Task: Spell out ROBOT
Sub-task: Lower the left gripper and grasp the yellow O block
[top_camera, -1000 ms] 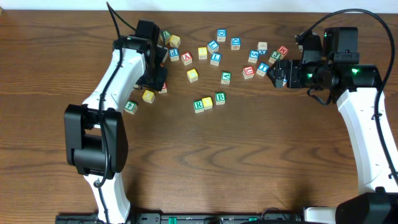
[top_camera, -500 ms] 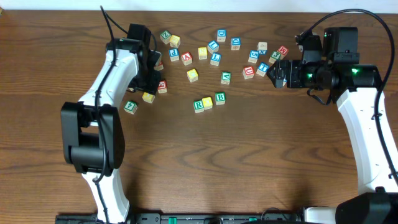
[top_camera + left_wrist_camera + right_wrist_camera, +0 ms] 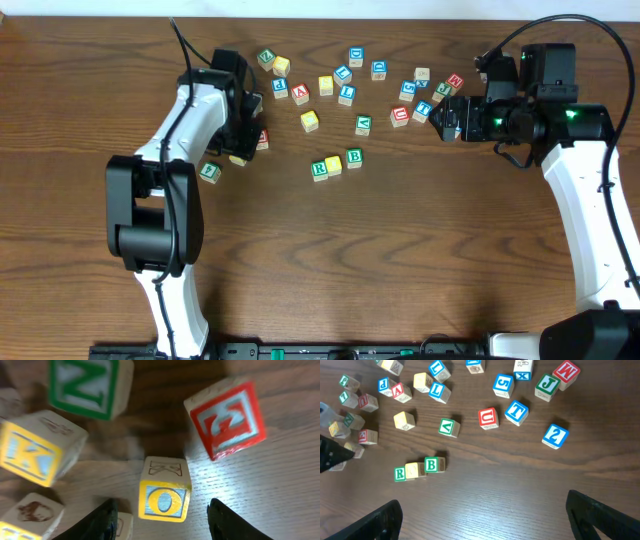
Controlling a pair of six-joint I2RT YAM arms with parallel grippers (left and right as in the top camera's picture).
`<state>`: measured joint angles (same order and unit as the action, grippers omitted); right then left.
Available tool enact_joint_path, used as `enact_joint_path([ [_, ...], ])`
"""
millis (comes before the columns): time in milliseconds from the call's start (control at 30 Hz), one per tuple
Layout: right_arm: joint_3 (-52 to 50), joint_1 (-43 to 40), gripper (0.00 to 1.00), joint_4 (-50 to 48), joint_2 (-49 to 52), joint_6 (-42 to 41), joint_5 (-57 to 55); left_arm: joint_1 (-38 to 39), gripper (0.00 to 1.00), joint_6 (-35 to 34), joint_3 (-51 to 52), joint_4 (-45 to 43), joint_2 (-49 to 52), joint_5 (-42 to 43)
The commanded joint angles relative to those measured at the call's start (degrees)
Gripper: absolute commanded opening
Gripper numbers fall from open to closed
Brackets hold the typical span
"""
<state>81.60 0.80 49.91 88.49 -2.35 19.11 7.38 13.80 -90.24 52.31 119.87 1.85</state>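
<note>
A row of three blocks lies mid-table: a green R [image 3: 319, 169], a yellow block [image 3: 334, 165] and a green B [image 3: 354, 157]; the row also shows in the right wrist view [image 3: 420, 468]. My left gripper [image 3: 162, 520] is open, its fingers on either side of a yellow O block [image 3: 163, 490], just above it. That block lies at the left cluster [image 3: 238, 157]. A blue T block [image 3: 516, 412] lies in the scatter at the back right. My right gripper [image 3: 482, 517] is open and empty, high above bare wood near the blocks at the right [image 3: 448, 118].
Around the O block lie a red block [image 3: 226, 416], a green N block [image 3: 87, 384] and a yellow K block [image 3: 35, 450]. Several more letter blocks are scattered across the back of the table [image 3: 345, 80]. A green block [image 3: 209, 171] lies alone at the left.
The left arm has shifted slightly over the left cluster of blocks, toward the front and down. The right arm and the R–B row have not moved.
</note>
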Motion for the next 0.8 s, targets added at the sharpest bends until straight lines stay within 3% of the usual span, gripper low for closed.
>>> enact_joint_path([
  [0, 1.16, -0.72, 0.99, 0.07, 0.02, 0.28, 0.35, -0.02, 0.56, 0.48, 1.57, -0.37, 0.70, 0.76],
  [133, 1.16, -0.72, 0.99, 0.07, 0.02, 0.28, 0.35, -0.02, 0.56, 0.46, 1.60, -1.27, 0.70, 0.76],
  [333, 1.16, -0.72, 0.99, 0.07, 0.02, 0.28, 0.35, -0.02, 0.41, -1.25, 1.60, -3.17, 0.70, 0.76],
  [767, 1.16, -0.72, 0.99, 0.07, 0.02, 0.28, 0.35, 0.09, 0.41, -2.10, 4.94, -7.19, 0.68, 0.76],
])
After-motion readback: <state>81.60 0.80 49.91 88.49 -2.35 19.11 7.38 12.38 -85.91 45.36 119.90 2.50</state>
